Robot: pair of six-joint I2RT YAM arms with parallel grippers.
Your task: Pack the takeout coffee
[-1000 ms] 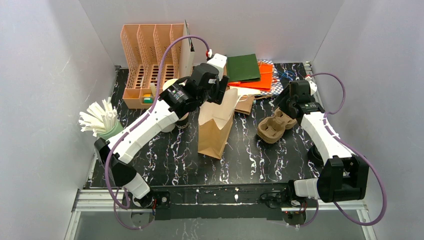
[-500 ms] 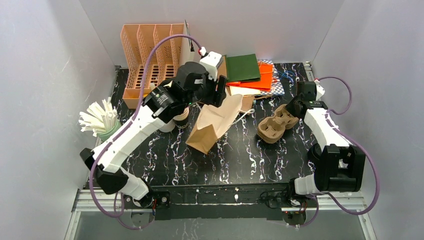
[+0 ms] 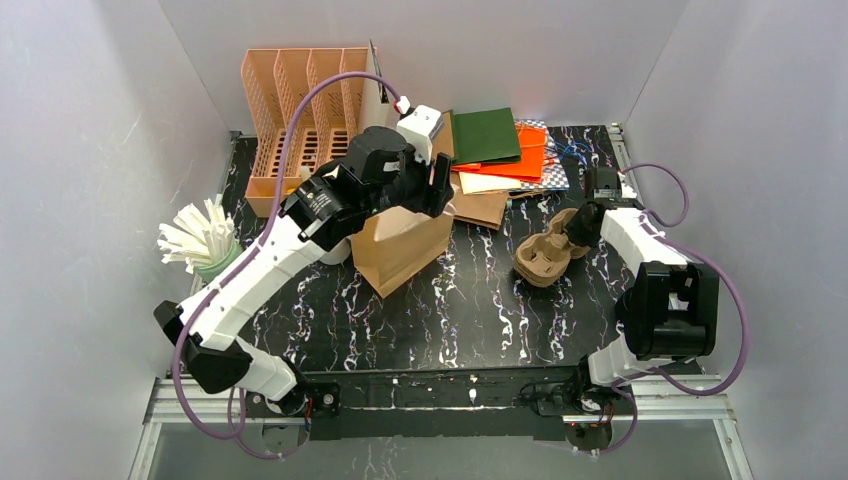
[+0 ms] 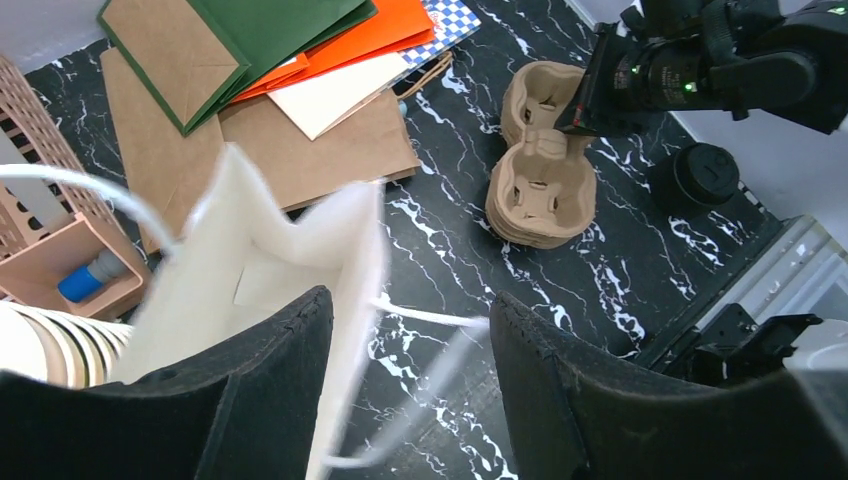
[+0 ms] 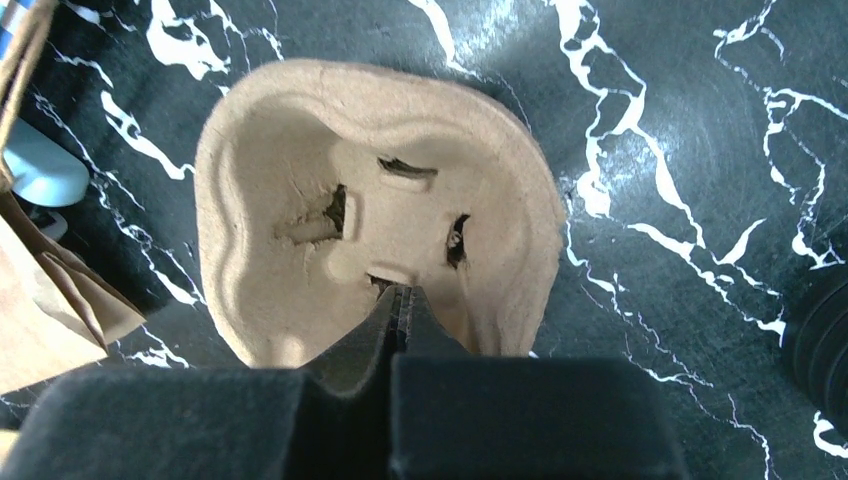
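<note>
Your left tool (image 4: 410, 320) stands part open astride the brown bag (image 3: 400, 250)'s rim. A coffee cup (image 3: 335, 255) sits mostly hidden under that arm, just left of the bag. Flat bags (image 3: 495, 150) crowd the worktop (image 3: 480, 310) behind. Your right tool (image 5: 400, 295), fingers pressed together, meets the pulp carrier (image 3: 545, 255).

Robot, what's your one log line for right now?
left pincer: open, at rim of brown bag | right pincer: shut on edge of cup carrier

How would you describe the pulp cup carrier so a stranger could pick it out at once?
Start at the black marbled table and look to its right half. There a tan moulded-pulp cup carrier is pinched by the right gripper. Unlike the flat paper bags behind it, it has round cup wells.
</note>
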